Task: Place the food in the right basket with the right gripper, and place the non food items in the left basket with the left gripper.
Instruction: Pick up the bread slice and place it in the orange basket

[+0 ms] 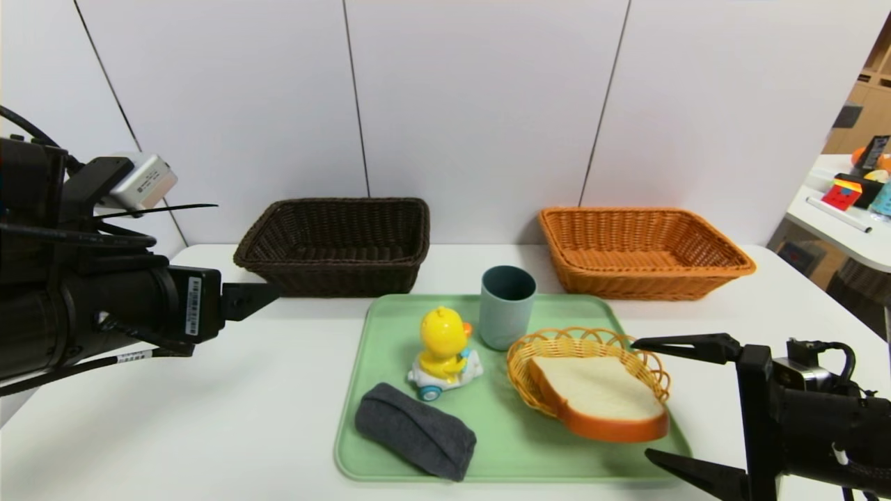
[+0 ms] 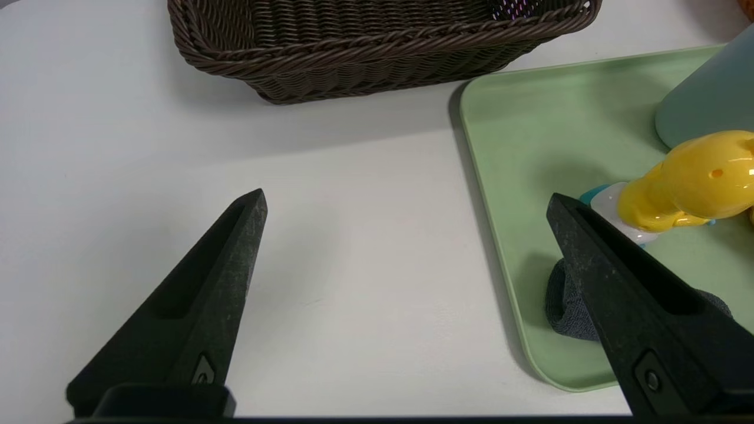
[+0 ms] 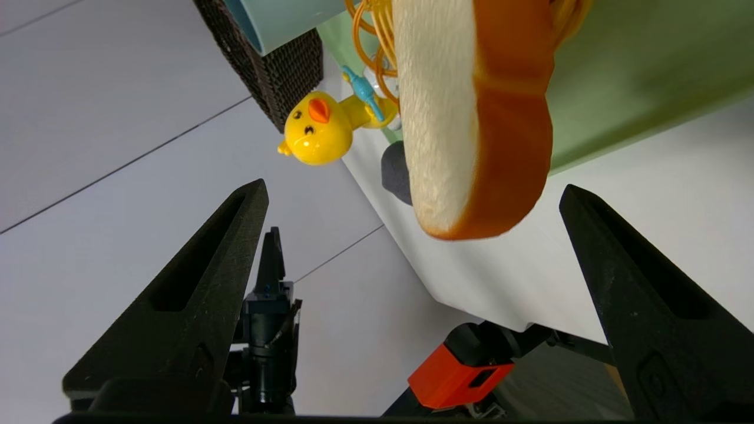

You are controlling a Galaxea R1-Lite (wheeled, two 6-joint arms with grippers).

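Right claw (image 1: 644, 398) agape beside bread (image 1: 600, 398); left claw (image 1: 268, 296) agape.

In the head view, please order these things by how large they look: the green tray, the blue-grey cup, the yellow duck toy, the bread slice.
Largest to smallest:
1. green tray
2. bread slice
3. blue-grey cup and yellow duck toy: they look alike, so unranked.

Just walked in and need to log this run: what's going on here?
A two-armed robot is sorting a green tray. Nothing is held yet. The right gripper is open beside the bread, which leans in a small wicker bowl. The left gripper is open over the table left of the tray. The cup, duck toy and pouch are on the tray. The brown basket and orange basket are empty.
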